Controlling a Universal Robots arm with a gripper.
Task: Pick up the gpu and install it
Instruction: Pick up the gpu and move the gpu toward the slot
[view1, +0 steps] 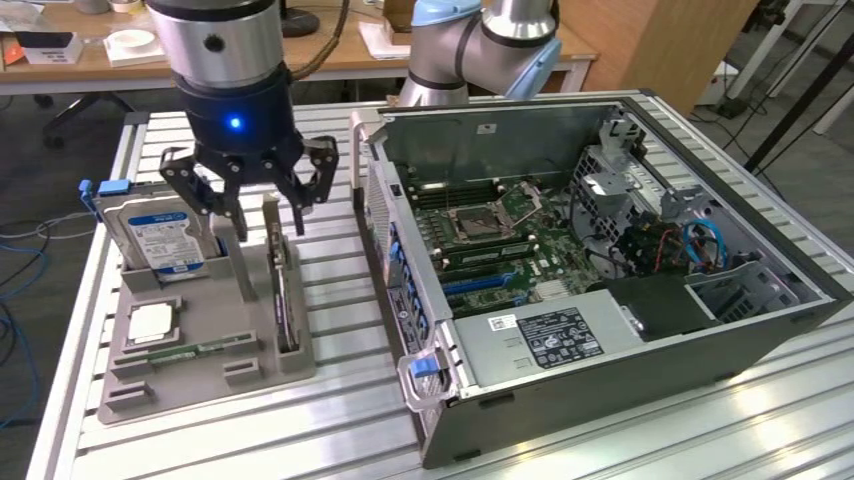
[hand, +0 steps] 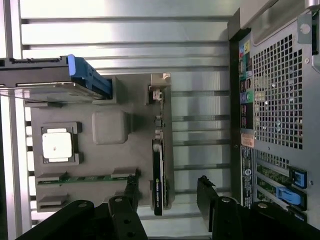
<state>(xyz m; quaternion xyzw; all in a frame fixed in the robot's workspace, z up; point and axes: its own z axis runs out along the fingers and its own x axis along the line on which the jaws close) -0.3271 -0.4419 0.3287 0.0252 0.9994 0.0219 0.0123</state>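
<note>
Hovering above the gpu standing on edge in the tray, the claw hangs with jaws apart.

gpu standing edge-on, both faces staying out of sight, jaws partly covering its far end | hard drive being cut off by the wrist view's edge | computer case running out of frame | power supply label print showing too small to read
</note>
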